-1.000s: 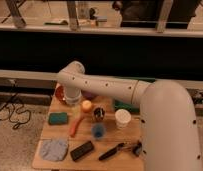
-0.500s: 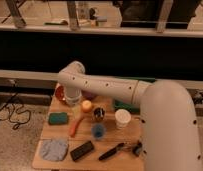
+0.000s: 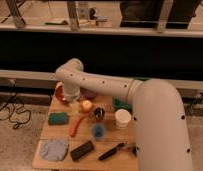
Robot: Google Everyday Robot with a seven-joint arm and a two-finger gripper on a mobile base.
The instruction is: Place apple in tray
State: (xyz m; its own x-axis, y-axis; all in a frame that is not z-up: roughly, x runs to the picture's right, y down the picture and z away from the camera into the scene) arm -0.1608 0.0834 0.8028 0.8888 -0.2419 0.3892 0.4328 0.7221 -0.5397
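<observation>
The gripper [image 3: 74,106] hangs spread wide, holding nothing, just beside the apple [image 3: 86,105], which sits between it and the green tray [image 3: 118,104] half hidden behind the arm [image 3: 102,86]

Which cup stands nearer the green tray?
The white cup, right before the tray; the blue cup sits further forward. The pincer hangs beside the apple.

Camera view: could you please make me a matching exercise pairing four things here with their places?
Things:
1 apple
2 carrot
3 white cup
4 gripper

Places:
A between the sponge and the blue cup
B just in front of the purple bowl
C close beside the apple, fingers open
D directly in front of the green tray

Pairs: 1-B, 2-A, 3-D, 4-C
</observation>
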